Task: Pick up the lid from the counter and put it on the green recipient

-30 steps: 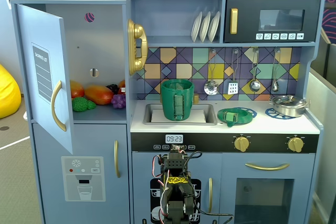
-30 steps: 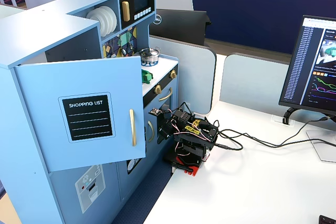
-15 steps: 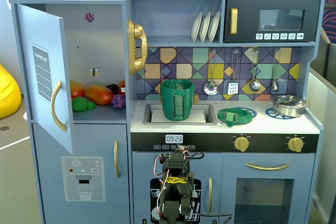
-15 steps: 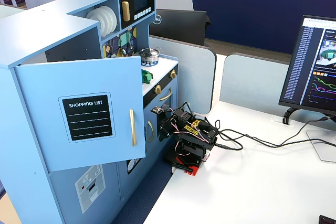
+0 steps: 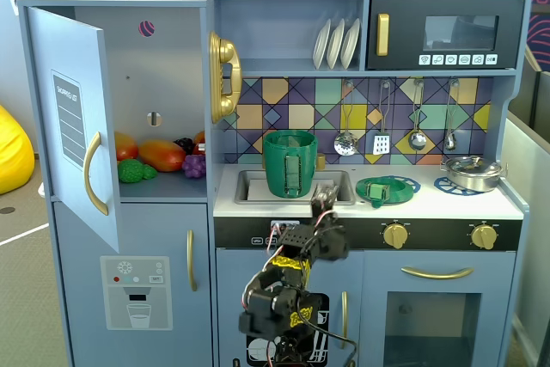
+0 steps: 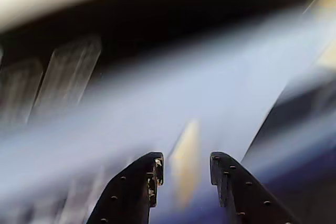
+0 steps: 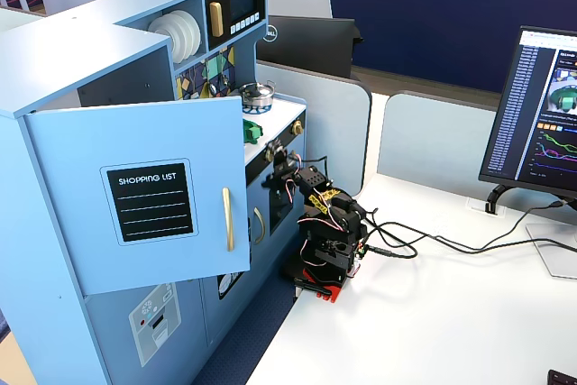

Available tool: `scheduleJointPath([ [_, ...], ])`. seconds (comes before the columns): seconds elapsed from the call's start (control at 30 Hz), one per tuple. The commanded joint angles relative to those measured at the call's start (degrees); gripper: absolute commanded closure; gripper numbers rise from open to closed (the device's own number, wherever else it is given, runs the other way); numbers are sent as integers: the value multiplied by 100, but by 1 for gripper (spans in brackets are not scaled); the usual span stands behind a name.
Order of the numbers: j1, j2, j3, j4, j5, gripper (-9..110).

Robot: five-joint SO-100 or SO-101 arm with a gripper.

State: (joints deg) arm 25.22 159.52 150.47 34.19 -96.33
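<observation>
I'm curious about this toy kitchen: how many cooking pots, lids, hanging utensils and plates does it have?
Pots: 2, green pot and silver pan
Loose lids: 1, green lid
Hanging utensils: 4
Plates: 3
Total: 10

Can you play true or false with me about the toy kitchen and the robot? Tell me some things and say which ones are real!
1. The green pot stands in the sink. True.
2. The lid is already on the green pot. False: it lies on the counter to the pot's right in a fixed view, on a blue burner ring.
3. The tool is holding the lid. False: in the wrist view its fingers are apart with nothing between them.
4. The silver pan sits at the right end of the counter in a fixed view. True.
5. The fridge door is closed. False: it is swung open, and toy fruit shows inside.
</observation>
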Motion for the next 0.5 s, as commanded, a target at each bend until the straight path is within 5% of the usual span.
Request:
scheduleJointPath([
  [0.0, 501, -149, -536, -1063, 9, 93],
  [0.2, 817, -132, -492, -2118, 246, 64],
  [0.47, 1072, -527, -545, -3023, 149, 53],
])
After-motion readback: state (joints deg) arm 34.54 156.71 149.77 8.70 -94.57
